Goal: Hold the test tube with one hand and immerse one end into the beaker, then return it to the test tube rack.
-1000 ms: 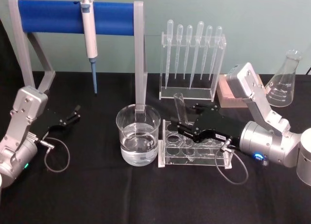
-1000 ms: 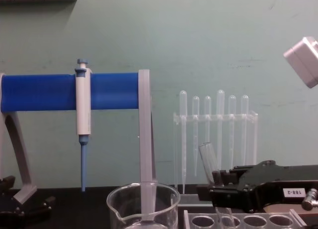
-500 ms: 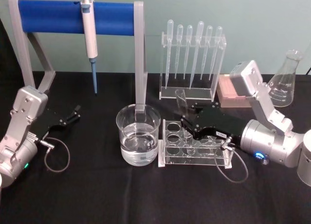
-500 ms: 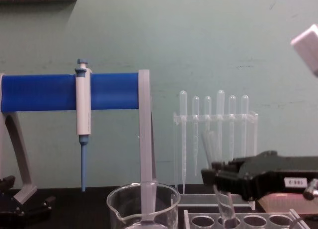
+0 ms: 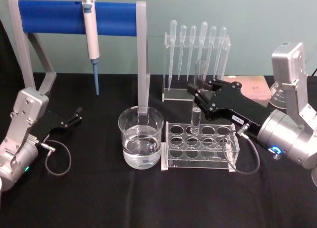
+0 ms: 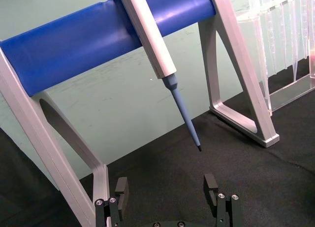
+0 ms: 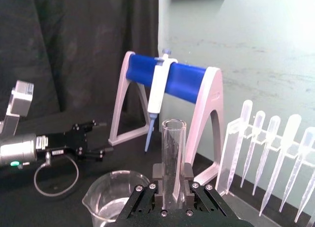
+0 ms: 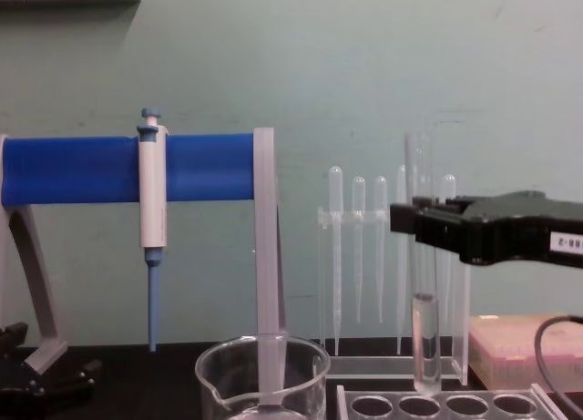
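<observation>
The right claw [image 5: 197, 93] was over the back row of the test tube rack [image 5: 198, 156], and its fingers were closed on the test tube [image 5: 195, 118] around the middle of its length. The tube stood upright with its open rim up and its rounded end hanging just above the holes of the rack, not inside any of them. In the chest view the lower part of the tube looked more cloudy than the upper part, but I cannot tell if there was liquid in it. Just beside the left end of the rack stood the beaker [image 5: 140, 139] on the black worktop [image 5: 124, 198], and it held clear liquid that filled about half of it. Behind the rack there was a clear stand [image 5: 195, 94] with six plastic pipettes [image 5: 203, 45] hanging in it, bulbs up. To the right of that stand, also behind the rack, lay a pink box [image 5: 255, 87]. Far left of the rack and behind it, a white-and-blue pipettor [image 5: 90, 32] hung on a grey frame with a blue bar [image 5: 54, 15]. The left claw [image 5: 75, 115] lay low over the worktop well to the left of the rack, beyond the beaker, and its fingers [image 6: 120, 190] were spread apart with nothing between them.
</observation>
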Robot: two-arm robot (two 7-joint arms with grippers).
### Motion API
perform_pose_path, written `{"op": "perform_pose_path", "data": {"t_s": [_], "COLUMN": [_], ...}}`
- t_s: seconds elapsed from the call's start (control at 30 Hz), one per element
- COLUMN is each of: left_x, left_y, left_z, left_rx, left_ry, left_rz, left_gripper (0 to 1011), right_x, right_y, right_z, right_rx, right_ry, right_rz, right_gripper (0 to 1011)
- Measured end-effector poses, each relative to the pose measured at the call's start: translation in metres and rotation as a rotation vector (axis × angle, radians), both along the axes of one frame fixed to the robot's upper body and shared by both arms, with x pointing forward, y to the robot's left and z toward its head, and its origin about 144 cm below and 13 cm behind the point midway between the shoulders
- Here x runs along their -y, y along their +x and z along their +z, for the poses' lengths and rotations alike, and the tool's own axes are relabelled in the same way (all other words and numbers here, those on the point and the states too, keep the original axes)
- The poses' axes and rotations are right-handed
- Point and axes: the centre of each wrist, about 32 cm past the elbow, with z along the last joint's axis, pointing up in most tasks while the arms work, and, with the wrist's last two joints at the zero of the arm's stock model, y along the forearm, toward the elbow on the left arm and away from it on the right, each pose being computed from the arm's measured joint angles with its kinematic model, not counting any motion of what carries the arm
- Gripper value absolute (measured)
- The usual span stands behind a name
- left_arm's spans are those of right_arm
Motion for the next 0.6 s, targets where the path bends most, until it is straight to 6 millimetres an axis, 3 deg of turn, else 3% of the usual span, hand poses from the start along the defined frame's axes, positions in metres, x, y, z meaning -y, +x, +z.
{"op": "perform_pose_path", "data": {"t_s": [0.6], "left_x": [0.0], "left_y": [0.0], "left_z": [0.0], "left_rx": [0.0], "left_ry": [0.0], "left_rz": [0.0], "left_gripper": [1000], "right_x": [-0.0021], "right_y": [-0.0008], "right_z": [0.0018], "right_rx": [0.002], "right_ry": [0.023], "right_rz": [-0.009], "right_gripper": [224]}}
